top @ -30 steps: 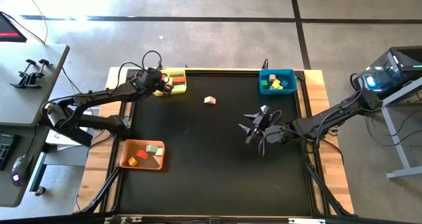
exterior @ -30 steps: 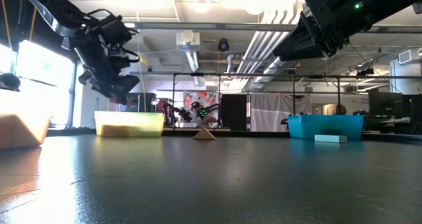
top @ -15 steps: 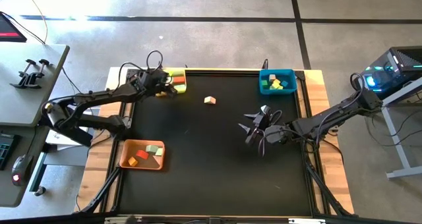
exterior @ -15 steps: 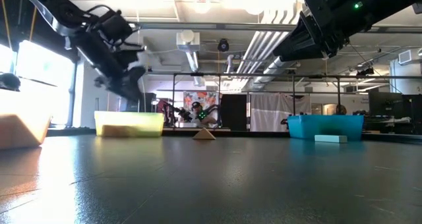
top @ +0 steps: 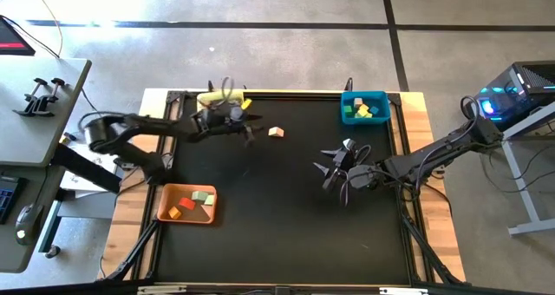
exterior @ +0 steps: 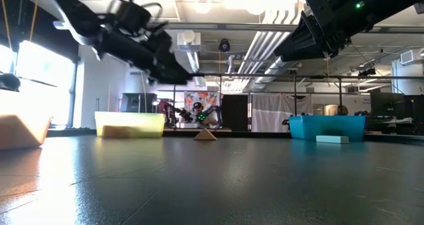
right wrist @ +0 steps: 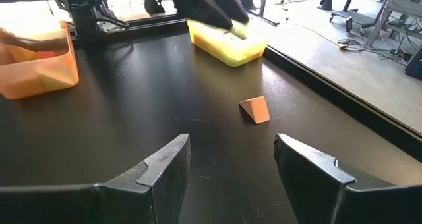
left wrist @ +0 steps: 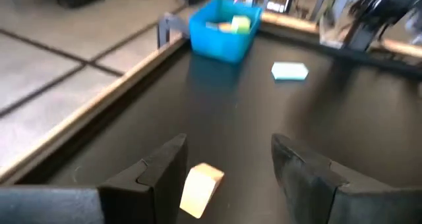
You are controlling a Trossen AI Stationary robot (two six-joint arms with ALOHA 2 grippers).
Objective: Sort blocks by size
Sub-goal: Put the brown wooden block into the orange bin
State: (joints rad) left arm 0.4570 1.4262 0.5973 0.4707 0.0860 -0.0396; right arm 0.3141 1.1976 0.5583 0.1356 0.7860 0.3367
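Overhead camera looks straight down on the desk [top: 277,208]; low camera sights level across it; both wrist cameras share the tan wedge [right wrist: 255,109].

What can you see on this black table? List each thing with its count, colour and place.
Table: one, black top, wooden edges.
Bins: three; yellow bin and blue bin at the far corners, orange bin at the left edge.
Loose blocks: two; tan wedge mid-table, mint slab near the blue bin.
Binned blocks: several, mixed colours.
Left gripper: open, beside the tan wedge.
Right gripper: open, above the table's right part.
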